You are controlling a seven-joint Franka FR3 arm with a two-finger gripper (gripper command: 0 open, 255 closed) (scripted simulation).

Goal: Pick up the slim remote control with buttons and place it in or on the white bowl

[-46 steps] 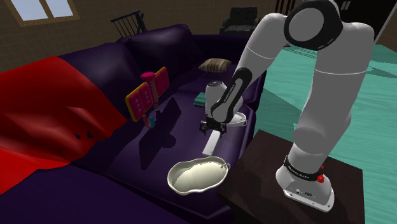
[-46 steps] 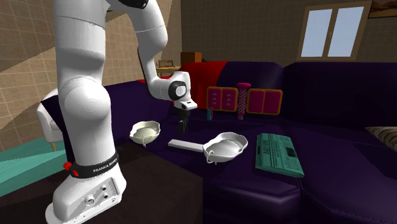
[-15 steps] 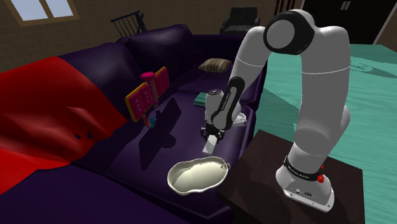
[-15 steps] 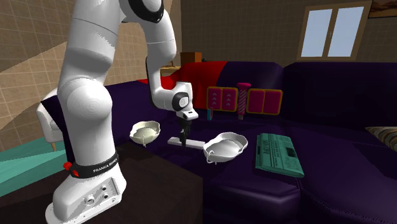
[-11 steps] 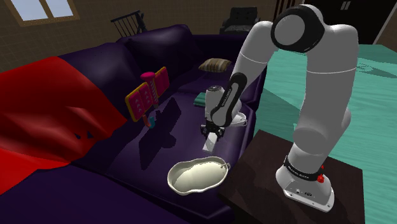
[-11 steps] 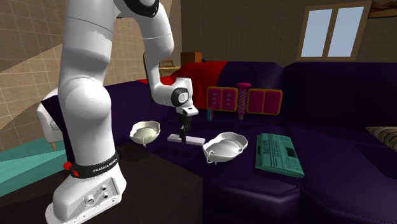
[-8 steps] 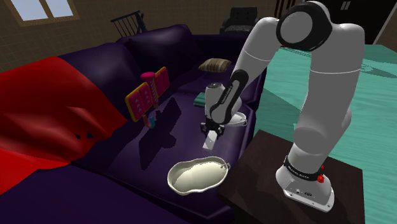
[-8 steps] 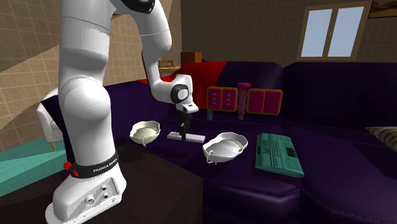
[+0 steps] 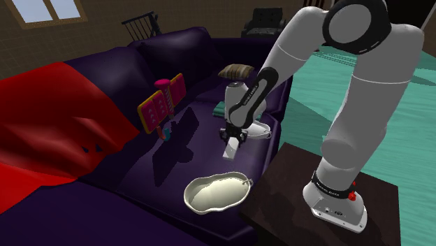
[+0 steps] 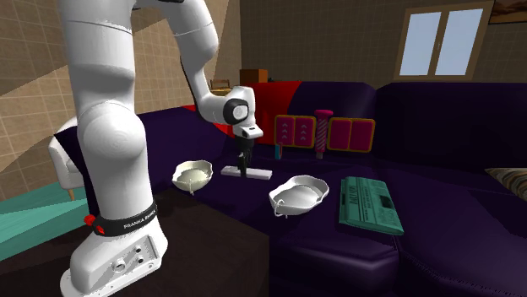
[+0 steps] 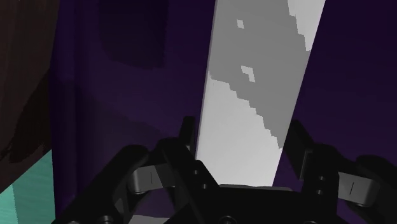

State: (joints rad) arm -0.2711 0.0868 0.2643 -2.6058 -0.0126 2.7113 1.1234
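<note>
The gripper [image 10: 245,171] fingers [image 11: 186,133] pinch the slim grey remote [image 10: 262,173] across its width, held aloft. Its long axis points toward a white bowl [image 10: 192,175] beyond one end and another bowl [image 10: 297,192] beyond the other.

Purple sofa [image 9: 140,183], red blanket [image 9: 49,119] draped over it, pink-yellow toy [image 9: 162,103] upright on seat, green newspaper [image 10: 369,204] flat, striped cushion [image 9: 236,70] at far end.

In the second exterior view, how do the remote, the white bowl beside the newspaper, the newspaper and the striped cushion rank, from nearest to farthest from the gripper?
1. The remote: clasped between the fingers of the gripper.
2. The white bowl: on the sofa seat, toward the view's right.
3. The newspaper: beside that bowl, further right.
4. The striped cushion: at the view's right edge.
</note>
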